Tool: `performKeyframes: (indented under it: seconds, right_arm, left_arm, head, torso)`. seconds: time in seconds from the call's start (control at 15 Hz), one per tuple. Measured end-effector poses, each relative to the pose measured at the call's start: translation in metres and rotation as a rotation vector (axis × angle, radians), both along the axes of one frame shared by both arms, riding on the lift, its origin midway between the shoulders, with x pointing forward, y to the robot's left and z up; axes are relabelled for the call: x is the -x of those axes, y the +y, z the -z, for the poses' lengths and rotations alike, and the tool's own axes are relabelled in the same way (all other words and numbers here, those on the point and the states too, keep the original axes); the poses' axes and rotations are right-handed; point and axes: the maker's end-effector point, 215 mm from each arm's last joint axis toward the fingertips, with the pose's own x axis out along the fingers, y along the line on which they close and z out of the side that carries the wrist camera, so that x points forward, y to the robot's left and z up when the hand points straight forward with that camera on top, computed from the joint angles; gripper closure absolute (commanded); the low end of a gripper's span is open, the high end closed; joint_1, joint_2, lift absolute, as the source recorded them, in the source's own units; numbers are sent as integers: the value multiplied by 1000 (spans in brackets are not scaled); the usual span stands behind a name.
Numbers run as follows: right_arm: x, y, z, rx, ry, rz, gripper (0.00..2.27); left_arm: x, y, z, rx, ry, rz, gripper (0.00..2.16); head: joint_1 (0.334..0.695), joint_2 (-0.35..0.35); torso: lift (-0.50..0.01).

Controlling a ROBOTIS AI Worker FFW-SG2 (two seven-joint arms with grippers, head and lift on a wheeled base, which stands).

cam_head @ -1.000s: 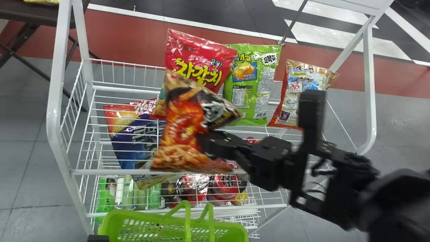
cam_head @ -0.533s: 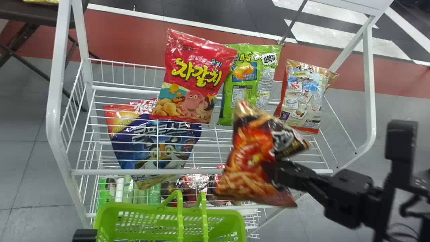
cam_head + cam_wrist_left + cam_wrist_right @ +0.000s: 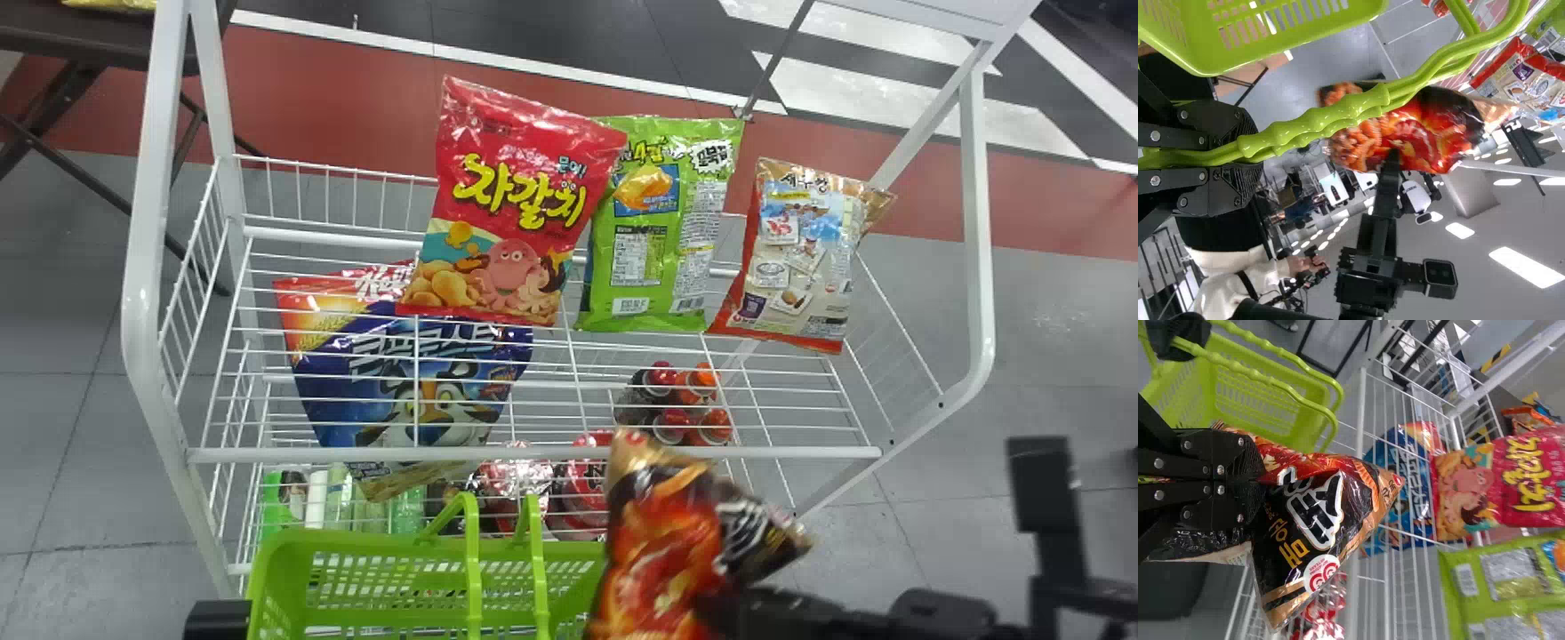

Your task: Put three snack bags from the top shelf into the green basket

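Note:
In the head view, part of my left gripper shows beside the left end of the green basket. My left gripper is shut on the basket's handles in the left wrist view. At the lower right, my right gripper holds a red-and-black snack bag, which covers the basket's right end. The right wrist view has my right gripper shut on that bag. On the top shelf are a red bag, a green bag and a brown-and-orange bag, with a blue bag below it.
The shelf's white front rail runs just beyond the basket, with a white post at the left. Cups, bottles and red-capped items stand below the top shelf.
My right gripper has carried the red-and-black bag back from over the shelf, first rightward, then down towards the basket's right end. The basket has risen a little in the head view.

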Motion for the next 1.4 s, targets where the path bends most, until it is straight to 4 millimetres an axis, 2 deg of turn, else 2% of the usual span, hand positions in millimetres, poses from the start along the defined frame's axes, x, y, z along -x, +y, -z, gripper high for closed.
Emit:
performKeyframes:
  seconds: [0.27,0.47,0.67,0.8,0.87,1.0,1.2,1.4]
  right_arm:
    - [35,48,66,-56,190,-80,2219]
    - [54,70,104,-73,294,-122,2219]
    - [54,84,133,-86,332,-141,2091]
    - [30,89,142,-87,238,-154,2074]
    - [16,89,144,-80,172,-157,1777]
    - [-2,88,148,-64,105,-154,-1]
    - [-5,87,148,-60,100,-155,43]
    - [-2,84,130,-66,105,-157,53]
  left_arm:
    - [1,-1,-5,7,-4,-4,1598]
    - [3,-1,-6,7,-3,-8,1598]
    - [5,-1,-9,6,-8,-9,1598]
    - [6,-1,-10,7,-8,-9,1598]
    - [6,-1,-10,8,-7,-9,1598]
    - [7,-2,-11,9,-7,-7,1598]
    - [7,-1,-11,11,-7,-7,1598]
    - [6,0,-10,13,-5,-7,1598]
  head:
    - [695,-350]
    - [695,-350]
    - [695,-350]
    - [695,-350]
    - [695,-350]
    - [695,-350]
    - [695,-350]
    - [695,-350]
  torso:
    - [-47]
    - [-47]
    - [-47]
    - [-47]
    - [-47]
    - [-47]
    - [-47]
    - [-47]
